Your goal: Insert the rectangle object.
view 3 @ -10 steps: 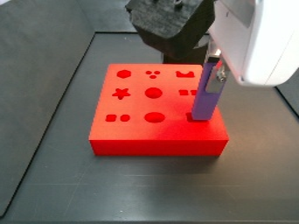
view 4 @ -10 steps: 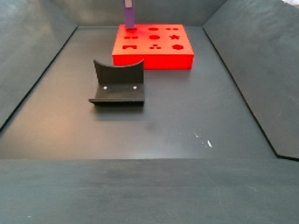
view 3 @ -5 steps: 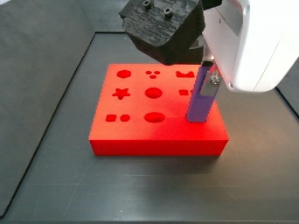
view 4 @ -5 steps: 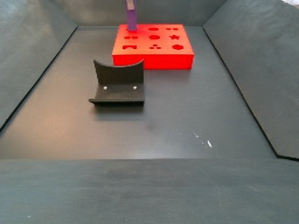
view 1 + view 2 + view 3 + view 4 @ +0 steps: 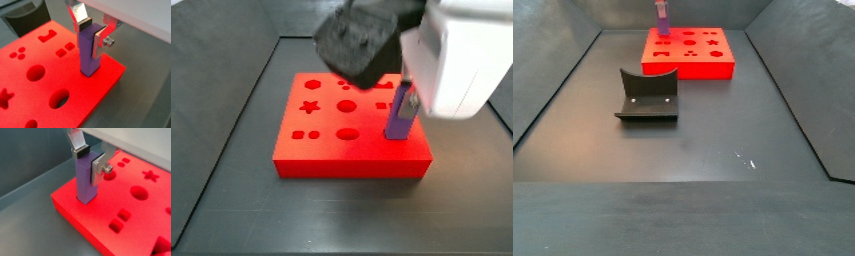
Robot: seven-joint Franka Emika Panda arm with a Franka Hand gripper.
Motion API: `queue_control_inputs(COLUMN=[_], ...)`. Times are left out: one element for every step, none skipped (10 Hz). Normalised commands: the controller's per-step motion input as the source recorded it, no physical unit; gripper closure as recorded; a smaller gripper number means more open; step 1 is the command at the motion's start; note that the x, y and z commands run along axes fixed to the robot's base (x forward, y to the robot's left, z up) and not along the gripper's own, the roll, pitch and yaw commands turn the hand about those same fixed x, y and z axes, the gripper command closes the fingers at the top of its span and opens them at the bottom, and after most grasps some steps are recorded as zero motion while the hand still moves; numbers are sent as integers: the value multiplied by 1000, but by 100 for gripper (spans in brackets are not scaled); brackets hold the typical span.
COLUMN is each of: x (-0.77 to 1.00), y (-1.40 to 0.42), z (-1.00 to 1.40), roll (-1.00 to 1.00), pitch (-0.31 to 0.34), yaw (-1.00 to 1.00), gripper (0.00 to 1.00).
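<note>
The rectangle object [image 5: 90, 62], a slim purple bar, stands upright with its lower end in a slot near a corner of the red block [image 5: 47, 95]. It shows in both wrist views [image 5: 85, 188] and both side views [image 5: 400, 120] [image 5: 661, 18]. My gripper [image 5: 91, 37] is straight above the block and shut on the bar's upper part, one silver finger on each side, as the wrist view [image 5: 89, 164] also shows. In a side view the gripper [image 5: 409, 92] and the white arm hide the bar's top. The block [image 5: 331, 145] has several other shaped holes, all empty.
A dark curved holder [image 5: 647, 95] stands on the dark floor in front of the red block [image 5: 700, 62]. Grey walls close in the floor on both sides and at the back.
The gripper has come down with the bar, and the bar now stands lower in its slot than a second ago. The arm is blurred with motion.
</note>
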Motion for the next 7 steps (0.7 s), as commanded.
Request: queue_control_inputs(x=[3, 40, 31, 31, 0, 0, 0], y=[0, -6, -20, -6, 0, 0, 0], z=[-600, -634, -640, -503, -17, 0, 0], roll=[40, 56, 66, 61, 43, -17, 0], pitch=[-67, -60, -60, -53, 44, 0, 0], yaw=[-26, -34, -34, -26, -37, 0, 0], gripper=[100, 100, 100, 100, 100, 100, 100])
